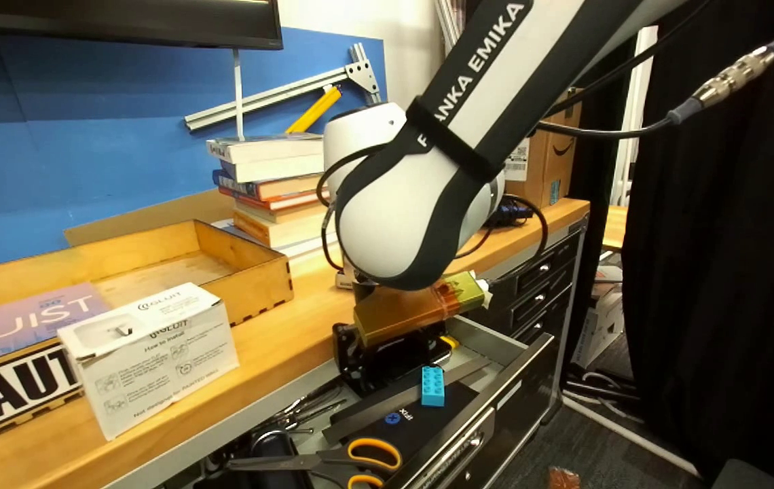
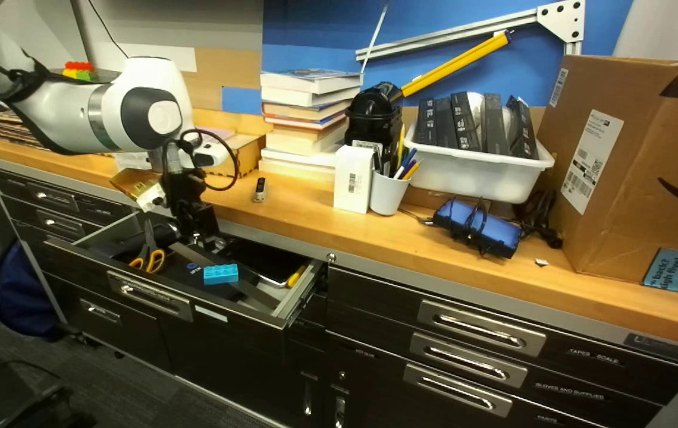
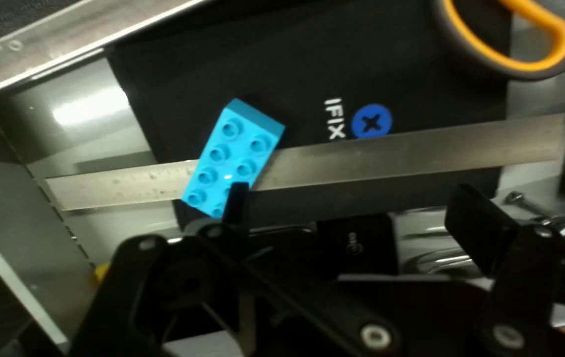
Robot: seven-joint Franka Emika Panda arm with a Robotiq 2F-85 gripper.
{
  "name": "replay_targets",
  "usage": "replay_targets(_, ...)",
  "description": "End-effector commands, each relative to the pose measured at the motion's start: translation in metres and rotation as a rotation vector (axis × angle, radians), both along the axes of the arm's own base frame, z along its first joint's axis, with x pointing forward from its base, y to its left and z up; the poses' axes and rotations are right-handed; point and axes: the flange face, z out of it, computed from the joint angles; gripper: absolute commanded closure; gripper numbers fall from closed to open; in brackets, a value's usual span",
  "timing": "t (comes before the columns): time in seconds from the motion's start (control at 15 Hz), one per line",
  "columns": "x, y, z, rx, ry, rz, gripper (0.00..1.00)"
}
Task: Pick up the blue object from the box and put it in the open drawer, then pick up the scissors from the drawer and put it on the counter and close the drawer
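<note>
Counter (image 2: 291, 205): wooden top, book stack (image 2: 303, 98) at the back; white box (image 1: 163, 360) near the front edge, ahead of wooden tray (image 1: 254, 278).
Room: blue panel (image 1: 122, 129) behind, black curtain (image 1: 733, 272), dark carpet (image 2: 137, 395).
Drawer (image 2: 244, 316): pulled out.
Blue brick (image 3: 233, 153): in drawer, studs up, across metal ruler (image 3: 386, 156) and black case (image 3: 287, 79).
Scissors (image 1: 333, 460): in drawer, handles toward its front.
Arm (image 1: 394, 217): over drawer, wrist bent down.
Gripper (image 3: 352, 208): pointing down, fingers spread; one overlaps brick's end in wrist view, contact can't tell.
</note>
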Motion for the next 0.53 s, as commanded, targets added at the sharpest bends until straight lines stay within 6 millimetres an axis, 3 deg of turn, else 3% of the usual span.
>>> replay_targets(0.0, -0.016, 0.046, 0.024, 0.047, 0.018, 0.199, 0.00)
replay_targets(0.2, -0.025, 0.088, 0.029, 0.094, 0.053, 0.364, 0.00)
replay_targets(0.47, -0.037, 0.114, 0.024, 0.128, 0.136, 0.575, 0.00)
